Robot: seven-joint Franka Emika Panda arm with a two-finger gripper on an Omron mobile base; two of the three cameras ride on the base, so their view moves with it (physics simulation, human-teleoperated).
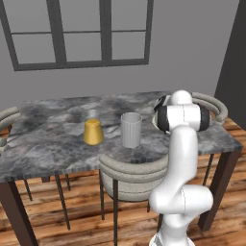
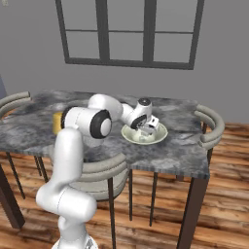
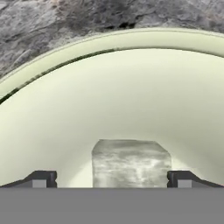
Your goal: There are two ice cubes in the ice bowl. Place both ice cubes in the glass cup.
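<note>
— Cream-white, low-rimmed: we have the gripper [image 3: 112, 181] down inside the ice bowl [image 3: 131, 41], fingers spread either side of one ice cube [image 3: 130, 162], not visibly pinching it.

— So nothing delivered yet?

— We judge not; we cannot see into the glass cup [image 1: 130, 129], which stands across the marble tabletop [image 1: 43, 144], and we cannot make out the second cube.

— What sits around it?

— We see a yellow cup [image 1: 93, 132] just beside the glass cup, a chair [image 1: 132, 175] tucked under the near edge. The carry should pass our own arm; the yellow cup is the neighbour to avoid.
</note>
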